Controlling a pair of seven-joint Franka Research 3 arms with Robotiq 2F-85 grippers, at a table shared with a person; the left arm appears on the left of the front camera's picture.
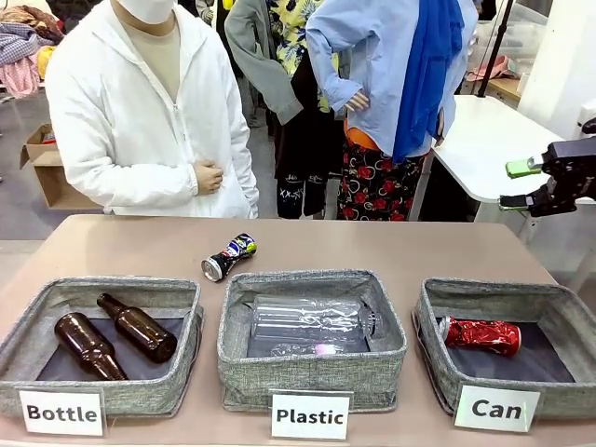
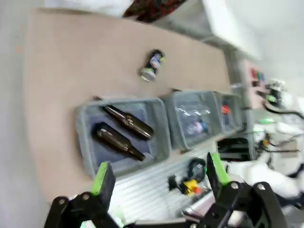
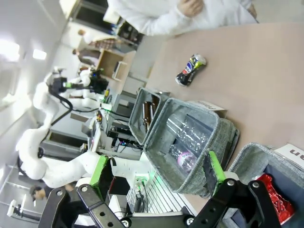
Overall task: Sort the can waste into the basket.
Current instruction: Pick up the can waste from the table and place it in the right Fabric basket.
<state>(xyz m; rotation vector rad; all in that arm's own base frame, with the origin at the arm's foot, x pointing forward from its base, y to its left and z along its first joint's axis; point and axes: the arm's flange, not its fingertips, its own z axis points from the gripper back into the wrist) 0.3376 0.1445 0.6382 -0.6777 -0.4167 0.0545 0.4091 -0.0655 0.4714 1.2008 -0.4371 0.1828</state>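
Right gripper [image 1: 518, 184], jaws apart, seemingly past table [image 1: 503, 238] edge; black can [image 1: 229, 257] unobstructed.

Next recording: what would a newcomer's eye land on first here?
Three grey bins line the near edge of the table: Bottle bin left, Plastic bin middle, Can basket right, holding a crushed red can. A black can lies on its side on the bare table behind the Plastic bin. The right pincer hangs open, high at the right side.
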